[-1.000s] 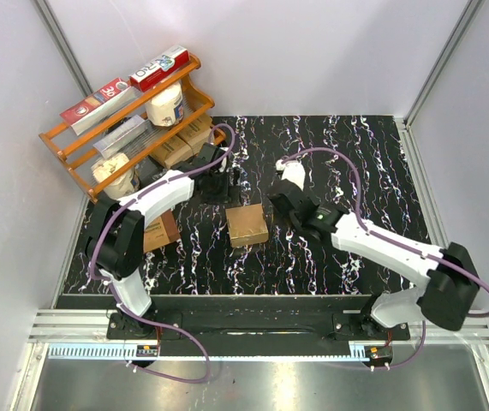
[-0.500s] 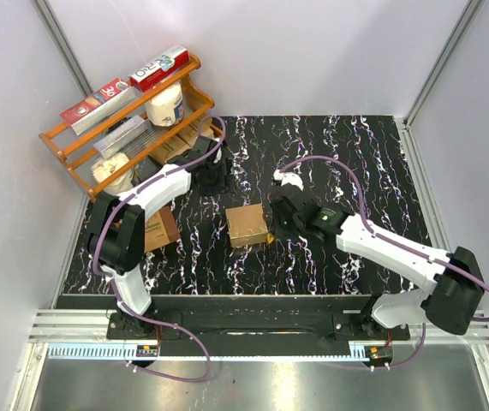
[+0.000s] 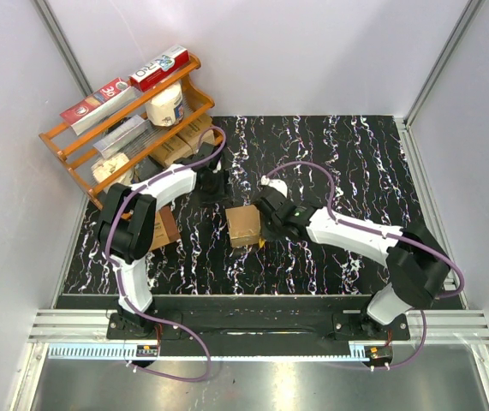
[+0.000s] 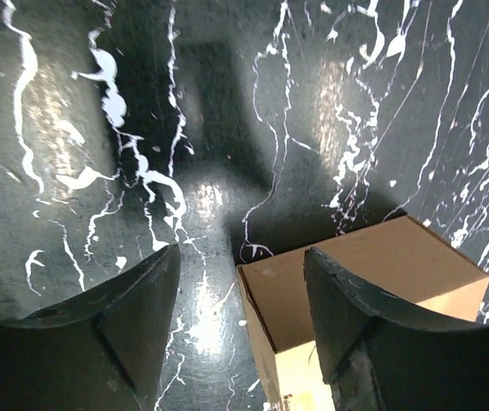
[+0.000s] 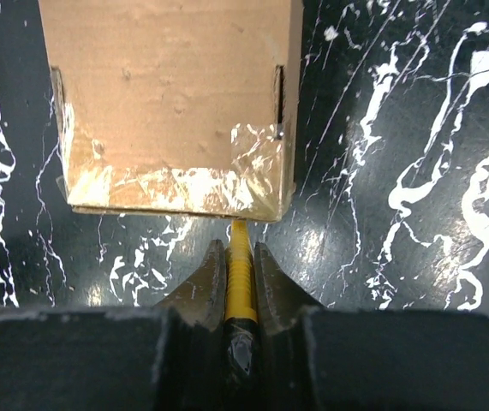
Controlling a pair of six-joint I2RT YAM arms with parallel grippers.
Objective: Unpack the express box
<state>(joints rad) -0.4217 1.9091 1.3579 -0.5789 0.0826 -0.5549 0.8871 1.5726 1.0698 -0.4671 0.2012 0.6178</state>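
Observation:
The express box (image 3: 246, 224), small, light brown, with clear tape on its flaps, sits mid-table. In the right wrist view its taped edge (image 5: 171, 184) faces me. My right gripper (image 5: 240, 250) is shut on a ribbed yellow tool (image 5: 239, 276); the tool's tip touches the box's lower taped edge near its right corner. In the top view this gripper (image 3: 265, 216) is at the box's right side. My left gripper (image 3: 216, 190) hovers behind and left of the box, open and empty. In the left wrist view (image 4: 242, 253) a corner of the box (image 4: 355, 274) lies between the fingers, untouched.
A darker brown box (image 3: 160, 229) stands left of the express box by the left arm. A wooden rack (image 3: 124, 128) at the back left holds toothpaste cartons, a jar and flat tan cartons. Grey walls enclose the black marbled table (image 3: 355, 154).
My right gripper has moved left with the yellow tool until its tip reached the box. My left gripper has shifted slightly near the rack and stays open.

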